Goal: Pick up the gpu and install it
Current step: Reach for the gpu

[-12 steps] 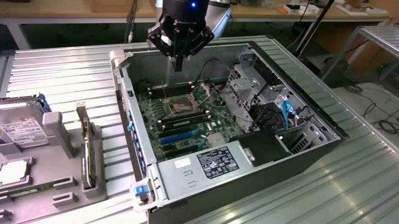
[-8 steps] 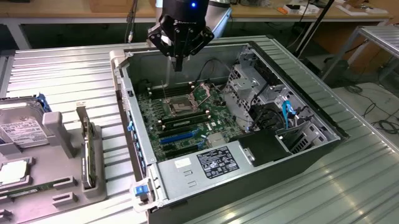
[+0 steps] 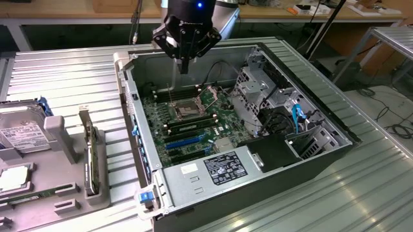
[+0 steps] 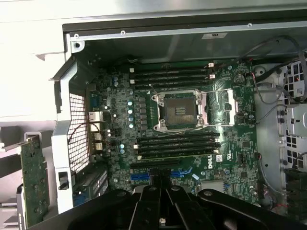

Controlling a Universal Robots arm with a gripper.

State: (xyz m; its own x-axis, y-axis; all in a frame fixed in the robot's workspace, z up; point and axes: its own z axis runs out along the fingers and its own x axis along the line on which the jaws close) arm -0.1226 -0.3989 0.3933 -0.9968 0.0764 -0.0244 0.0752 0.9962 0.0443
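Note:
The gpu (image 3: 91, 155) stands on its edge in a grey holder (image 3: 65, 145) on the table, at the exterior view's left of the open computer case (image 3: 310, 159). In the wrist view the gpu (image 4: 33, 184) shows its green board outside the case's rear panel. My gripper (image 3: 184, 67) hangs over the far end of the case, above the motherboard (image 3: 187, 113), well apart from the gpu. Its fingers (image 4: 154, 189) are shut together with nothing between them. Blue expansion slots (image 3: 184, 141) lie on the motherboard (image 4: 240, 143) near the fingertips in the wrist view.
A silver hard drive (image 3: 19, 135) with a white label sits at the exterior view's far left. The empty processor socket (image 4: 180, 111), memory slots (image 4: 172, 76), a drive cage (image 3: 258, 92) and the power supply (image 3: 223, 169) fill the case. Ribbed metal table (image 3: 361, 193) surrounds it.

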